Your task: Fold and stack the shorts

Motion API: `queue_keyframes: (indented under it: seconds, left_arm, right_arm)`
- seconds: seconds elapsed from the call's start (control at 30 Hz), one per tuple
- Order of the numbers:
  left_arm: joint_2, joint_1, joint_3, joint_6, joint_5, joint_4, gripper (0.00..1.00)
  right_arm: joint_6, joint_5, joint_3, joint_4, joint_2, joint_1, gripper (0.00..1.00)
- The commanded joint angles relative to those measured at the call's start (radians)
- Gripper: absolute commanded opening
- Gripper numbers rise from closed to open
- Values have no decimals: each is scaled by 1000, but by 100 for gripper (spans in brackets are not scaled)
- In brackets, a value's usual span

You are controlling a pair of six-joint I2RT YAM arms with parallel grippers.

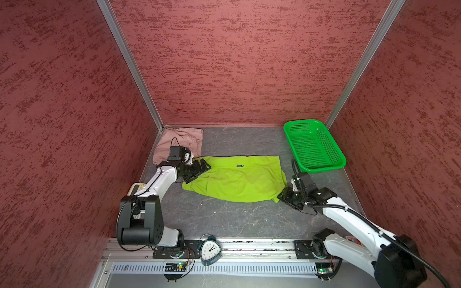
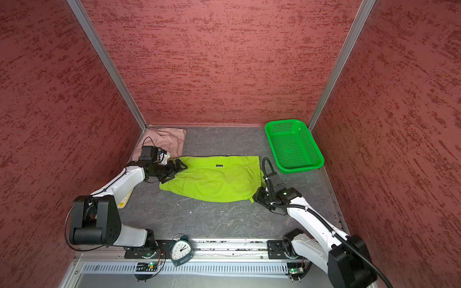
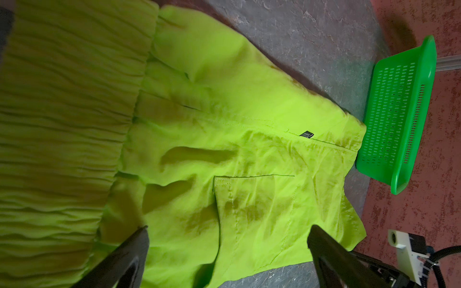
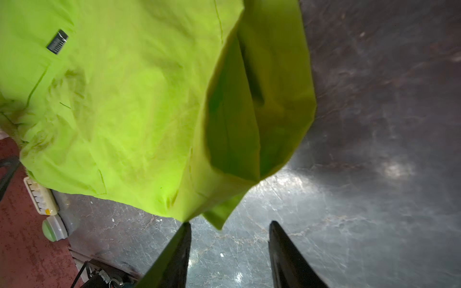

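lime shorts (image 4: 119, 112), tool (image 4: 230, 224) parted, grey table (image 4: 374, 212)

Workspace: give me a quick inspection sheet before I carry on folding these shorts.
Surface: grey marbled table, a few white specks.
Job's things: lime green shorts mid-table, folded in half lengthwise; pink shorts in the far left corner.
Clutter: green basket far right, empty; alarm clock on the front rail; cream object partly hidden by the left arm.
Hands: left hand open over the lime shorts' waistband end; right hand half open at their near right corner, closing.
Cables: black cable loop above the right wrist.
Surroundings: red textured walls on three sides.
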State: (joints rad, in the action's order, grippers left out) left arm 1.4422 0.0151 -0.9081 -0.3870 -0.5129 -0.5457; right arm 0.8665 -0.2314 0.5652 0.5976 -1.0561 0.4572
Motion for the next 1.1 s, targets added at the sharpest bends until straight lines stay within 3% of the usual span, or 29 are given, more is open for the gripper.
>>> queue_keyframes:
  seconds: [0.0, 0.2, 0.33, 0.5, 0.73, 0.87, 0.93, 1.07]
  left_arm:
    - [23, 6, 6, -13, -12, 54, 99]
    - [67, 14, 37, 3, 27, 78, 99]
    - [90, 32, 76, 9, 38, 107, 99]
    - [120, 60, 92, 22, 39, 111, 99]
    - [168, 89, 99, 26, 39, 111, 99]
    - [173, 106, 104, 35, 45, 110, 99]
    - [172, 111, 106, 38, 39, 111, 99]
    - [181, 111, 104, 43, 30, 110, 100]
  right_arm:
    - [40, 33, -16, -84, -28, 38, 51]
    - [21, 104, -31, -194, -97, 49, 48]
    - [-13, 156, -23, -252, -153, 48, 38]
    - [-90, 245, 88, -106, -197, 49, 0]
    - [-171, 346, 293, 296, -225, 51, 0]
    - [-150, 393, 363, 442, -208, 49, 0]
    - [-110, 382, 361, 459, -175, 44, 3]
    - [-39, 317, 284, 433, -103, 19, 19]
